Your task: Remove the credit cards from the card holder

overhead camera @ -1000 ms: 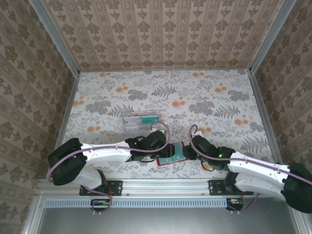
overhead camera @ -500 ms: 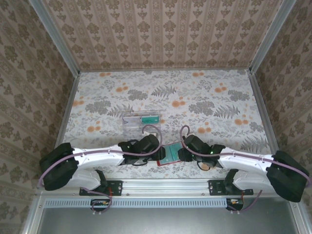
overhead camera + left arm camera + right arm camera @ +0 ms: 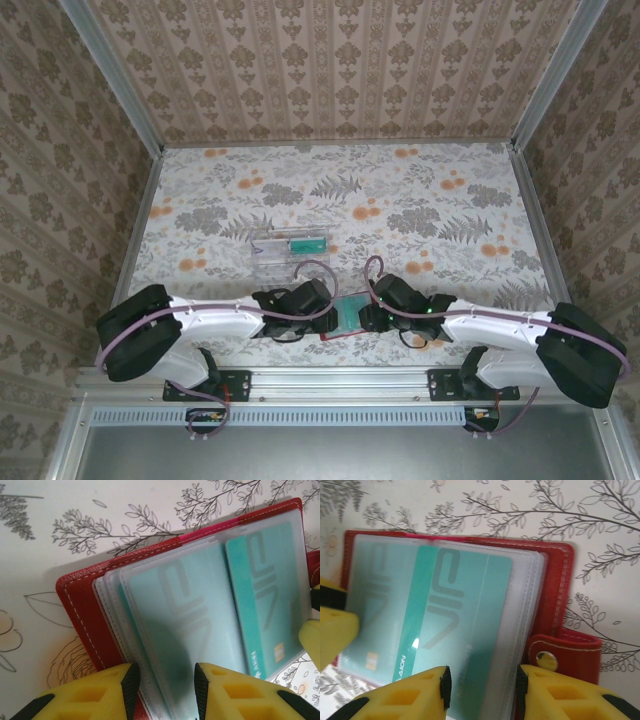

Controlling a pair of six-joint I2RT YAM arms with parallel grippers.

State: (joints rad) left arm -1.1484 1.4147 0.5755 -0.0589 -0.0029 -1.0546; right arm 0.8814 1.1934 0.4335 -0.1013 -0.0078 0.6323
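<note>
1. My left gripper [image 3: 165,677] sits at the bottom centre of the left wrist view. Its yellow jaws are part-way apart, with the lower-left edge of the clear sleeves [image 3: 114,625] lying in the gap. I cannot tell whether the pads bite or merely rest there.
2. The card holder [image 3: 82,605] lies open and flat on the flowered table [image 3: 420,200], at the bottom centre of the overhead view between the two arms. Its red border is at the left and its snap tab [image 3: 555,655] at the right.
3. My right gripper [image 3: 482,679] is at the bottom centre of the right wrist view. Its jaws are likewise apart and straddle the lower edge of the sharper teal card and its sleeves. I cannot read a grip here either.
4. The step, as I judge it, is to pin the holder and draw one card from its pocket.
   - I would use the left side as the anchor on the cover.
   - The right should close on the card's edge alone, never the sleeve with it.
   - The pull should run low and straight along the pocket, because lifting would likely drag the whole holder.
5. Count:
   - two grippers and one holder;
   - two teal credit cards [image 3: 262,595] that I can make out in the sleeves, with more possibly hidden behind them;
   - one clear tray [image 3: 270,250] just above and left of the holder in the overhead view, with one teal piece [image 3: 303,242] in it.
</note>
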